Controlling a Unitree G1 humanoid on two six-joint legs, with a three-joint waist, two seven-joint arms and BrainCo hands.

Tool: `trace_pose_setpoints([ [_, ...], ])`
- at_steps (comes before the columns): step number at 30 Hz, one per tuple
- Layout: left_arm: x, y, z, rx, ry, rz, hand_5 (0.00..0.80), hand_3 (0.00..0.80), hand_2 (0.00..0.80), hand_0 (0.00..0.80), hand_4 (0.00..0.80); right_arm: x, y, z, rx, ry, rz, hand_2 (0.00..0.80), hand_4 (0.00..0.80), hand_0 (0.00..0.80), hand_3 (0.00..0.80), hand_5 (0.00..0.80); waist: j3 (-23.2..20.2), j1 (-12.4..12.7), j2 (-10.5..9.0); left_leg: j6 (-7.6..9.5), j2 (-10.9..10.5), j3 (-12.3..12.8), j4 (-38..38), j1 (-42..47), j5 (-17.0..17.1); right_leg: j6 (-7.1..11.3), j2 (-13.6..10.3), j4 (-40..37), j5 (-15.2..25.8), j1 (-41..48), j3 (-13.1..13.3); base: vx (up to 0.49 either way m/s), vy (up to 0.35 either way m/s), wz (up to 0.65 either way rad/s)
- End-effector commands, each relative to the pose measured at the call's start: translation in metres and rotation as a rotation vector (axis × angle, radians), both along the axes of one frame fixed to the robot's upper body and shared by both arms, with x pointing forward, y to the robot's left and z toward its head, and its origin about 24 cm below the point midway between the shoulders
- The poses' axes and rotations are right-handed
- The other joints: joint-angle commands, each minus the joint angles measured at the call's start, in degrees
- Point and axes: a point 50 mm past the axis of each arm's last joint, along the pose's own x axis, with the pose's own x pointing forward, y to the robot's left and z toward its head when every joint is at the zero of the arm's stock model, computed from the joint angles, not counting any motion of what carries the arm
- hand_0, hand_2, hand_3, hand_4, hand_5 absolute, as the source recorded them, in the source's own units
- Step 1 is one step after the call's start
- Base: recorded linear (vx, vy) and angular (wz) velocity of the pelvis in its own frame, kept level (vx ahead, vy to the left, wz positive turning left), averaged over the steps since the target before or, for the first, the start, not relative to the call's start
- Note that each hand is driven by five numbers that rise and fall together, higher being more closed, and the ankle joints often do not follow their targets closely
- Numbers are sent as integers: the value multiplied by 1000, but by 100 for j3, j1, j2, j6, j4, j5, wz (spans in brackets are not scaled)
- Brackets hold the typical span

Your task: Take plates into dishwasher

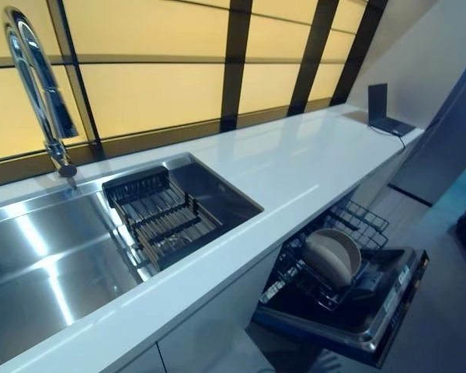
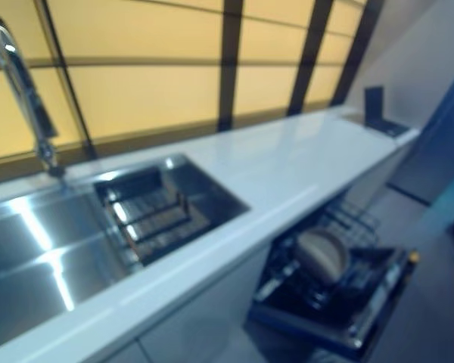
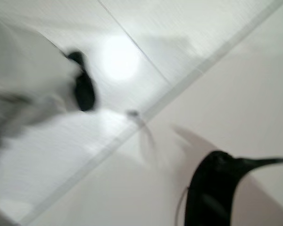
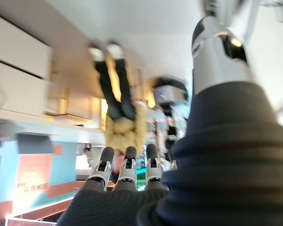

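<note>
Round beige plates [image 1: 332,255] stand on edge in the dishwasher's lower wire rack [image 1: 356,220], which is pulled out over the open door [image 1: 377,315] below the counter. Neither hand shows in the eye views. In its wrist view my right hand [image 4: 127,176] holds nothing, its fingers [image 4: 105,162] straight and its thumb [image 4: 217,52] apart, facing out into the room. My left hand [image 3: 33,89] appears only as a blurred silver finger with a dark tip against a pale surface; nothing shows in it.
A steel sink [image 1: 46,272] with a tall faucet [image 1: 39,85] holds a dark dish rack [image 1: 167,214], with no dishes visible on it. The white counter [image 1: 295,163] runs to a dark device [image 1: 384,109] at its far end. A person [image 4: 118,108] stands far off in the room.
</note>
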Motion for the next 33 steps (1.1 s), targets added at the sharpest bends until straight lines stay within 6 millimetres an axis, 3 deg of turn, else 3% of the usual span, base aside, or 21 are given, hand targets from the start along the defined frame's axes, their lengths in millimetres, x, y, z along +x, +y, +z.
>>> trace_pose_setpoints([
  [1, -11, 25, 10, 72, 32, 11, 0, 0, 0, 0, 0, 0, 1, -20, -26, 4, 46, 0, 0, 0, 0, 0, -450, 381, -163, 268, -347, -852, 295, -377, -480, -417, -398, -555, 765, 688, 45, -558, -569, -43],
  [3, 0, 29, 16, 65, -4, 25, 0, 0, 0, 0, 0, 9, 10, -40, 10, -9, 68, 0, 0, 0, 0, 0, -385, 577, -215, 170, -227, -1154, 470, -675, -418, -350, -551, -745, 698, 820, 132, -493, -540, -43],
  [6, 18, 33, 25, 58, -72, 61, 0, 0, 0, 0, 0, 28, 23, -46, 32, -44, 103, 0, 0, 0, 0, 0, -144, 553, -194, 54, -2, -1352, 586, -888, -363, -314, -366, -759, 265, 506, 350, -365, -355, -53],
  [7, 32, 33, 30, 53, -127, 88, 0, 0, 0, 0, 0, 37, 30, -50, 54, -82, 120, 0, 0, 0, 0, 0, -24, 641, -221, -60, 163, -1399, 710, -1188, -220, -310, -288, -840, -105, 563, 181, -485, -420, -21],
  [9, 49, 31, 37, 37, -196, 119, 0, 0, 0, 0, 0, 47, 36, -50, 85, -129, 135, 0, 0, 0, 0, 0, 120, 683, -243, -164, 239, -1457, 832, -1556, -76, -303, -154, -885, -386, 611, 110, -587, -487, -1],
  [10, 77, 15, 42, -8, -289, 105, 0, 0, 0, 0, 0, 56, 47, -57, 139, -188, 149, 0, 0, 0, 0, 0, 353, 701, -162, -337, 323, -1562, 788, -2007, 280, -442, 81, -789, -680, 575, -2, -632, -528, 15],
  [11, 80, 9, 41, -21, -301, 99, 0, 0, 0, 0, 0, 57, 49, -60, 149, -201, 155, 0, 0, 0, 0, 0, 383, 691, -123, -362, 344, -1581, 725, -2027, 360, -481, 129, -744, -753, 570, -47, -497, -407, 52],
  [12, 80, 9, 41, -21, -301, 99, 0, 0, 0, 0, 0, 57, 49, -60, 149, -201, 154, 0, 0, 0, 0, 0, 383, 691, -121, -363, 344, -1585, 721, -2026, 364, -482, 131, -741, -755, 570, -50, -361, -334, 66],
  [13, 83, -9, 34, -61, -325, 107, 0, 0, 0, 0, 0, 60, 59, -71, 173, -230, 172, 0, 0, 0, 0, 0, 507, 678, 60, -384, 453, -1602, 437, -2001, 598, -668, 329, -291, -1156, 459, -205, -314, -297, 34],
  [17, 73, -11, 27, -85, -312, 152, 0, 0, 0, 0, 0, 58, 67, -90, 242, -263, 162, 0, 0, 0, 0, 0, 601, 688, 210, -432, 595, -1595, 246, -1974, 796, -877, 528, 218, -1543, 306, -340, -216, -326, 37],
  [18, 43, -8, 13, -96, -274, 238, 0, 0, 0, 0, 0, 38, 69, -124, 272, -201, 94, 0, 0, 0, 0, 0, 620, 724, 282, -504, 723, -1439, -279, -1771, 914, -1054, 769, 372, -1693, 366, -653, -94, -524, 25],
  [20, 21, -10, 3, -102, -229, 270, 0, 0, 0, 0, 0, 14, 67, -149, 314, -201, 10, 0, 0, 0, 0, 0, 630, 748, 310, -556, 730, -975, -379, -1656, 999, -1098, 854, 125, -1608, 622, -954, -97, -490, 81],
  [22, 4, -15, -5, -115, -189, 282, 0, 0, 0, 0, 0, -7, 69, -171, 374, -256, -88, 0, 0, 0, 0, 0, 617, 678, 263, -534, 685, -567, 262, -1724, 908, -1173, 856, -270, -1410, 866, -1172, -130, -257, 128],
  [23, 2, -16, -6, -117, -187, 284, 0, 0, 0, 0, 0, -8, 70, -173, 384, -265, -98, 0, 0, 0, 0, 0, 601, 675, 269, -527, 689, -550, 319, -1734, 895, -1183, 860, -321, -1366, 866, -1191, -147, -132, 105],
  [25, -10, -19, -12, -140, -168, 314, 0, 0, 0, 0, 0, -23, 75, -192, 473, -342, -177, 0, 0, 0, 0, 0, 532, 573, 130, -345, 523, -267, 1029, -1594, 379, -1239, 671, -649, -1116, 893, -1355, -239, -117, 69],
  [26, -20, -23, -16, -161, -145, 335, 0, 0, 0, 0, 0, -35, 79, -205, 548, -433, -235, 0, 0, 0, 0, 0, 408, 479, -30, -95, 193, -175, 1737, -1356, -330, -1228, 474, -889, -854, 826, -1463, -290, -101, 56],
  [28, -29, -27, -20, -157, -125, 339, 0, 0, 0, 0, 0, -47, 83, -216, 641, -615, -342, 0, 0, 0, 0, 0, 159, 289, -77, 98, -375, 52, 2206, -756, -968, -1191, 469, -1004, -668, 672, -1535, -213, -40, 66],
  [30, -32, -29, -22, -150, -119, 323, 0, 0, 0, 0, 0, -56, 88, -224, 704, -740, -404, 0, 0, 0, 0, 0, -18, 110, 88, 82, -647, 291, 1589, -4, -1192, -1137, 666, -936, -646, 550, -1751, -137, 17, 96],
  [31, -30, -29, -21, -143, -123, 290, 0, 0, 0, 0, 0, -58, 93, -228, 753, -822, -440, 0, 0, 0, 0, 0, -65, 4, 233, 16, -585, 456, 625, 319, -953, -1093, 816, -836, -668, 466, -1887, -114, 22, 114],
  [33, -25, -29, -20, -141, -131, 257, 0, 0, 0, 0, 0, -55, 99, -230, 781, -906, -464, 0, 0, 0, 0, 0, -59, -52, 299, 0, -722, 254, 144, 399, -762, -1059, 906, -799, -610, 340, -1919, -122, 11, 151],
])
